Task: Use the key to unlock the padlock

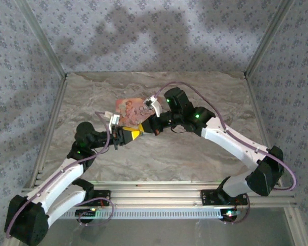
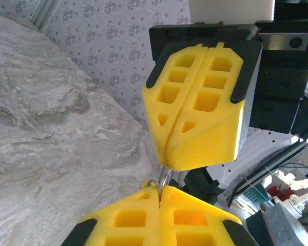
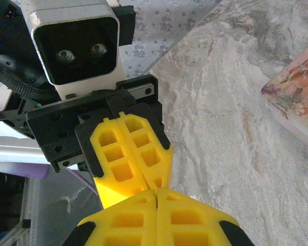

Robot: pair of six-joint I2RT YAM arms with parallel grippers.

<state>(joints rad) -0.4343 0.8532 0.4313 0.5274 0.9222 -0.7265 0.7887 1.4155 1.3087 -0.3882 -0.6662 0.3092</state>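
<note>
1. Both arms are meeting nose to nose over the grey marbled stone worktop, just in front of the pink floral box. The left arm's yellow-padded tool is sitting fully closed, pads pressed together. The right arm's yellow-padded tool is looking just as closed, tip facing tip.
2. A small silvery metal piece is bridging the gap between the two tips and touching both, with a little ring right beside it. I'm not managing to tell whether that's the key or the padlock's metal part, or which tool is really gripping it. The padlock's body isn't showing up for me. I'm guessing it's tucked between the pads right there.
3. So I'm reading this as the insert-and-turn step. The big thing is lining both wrists up on one axis, so the key is going in straight and not levering sideways.
4. The parts are tiny next to those pads, so I'm thinking slow, small moves. Any sideways shove is risking popping one out of the grip.
5. For the turn, I'd be rotating one wrist only and holding the other dead steady. Otherwise the lock is just spinning along with the key.
6. A slip here is probably meaning a drop onto the worktop and a fiddly re-grab.
</note>
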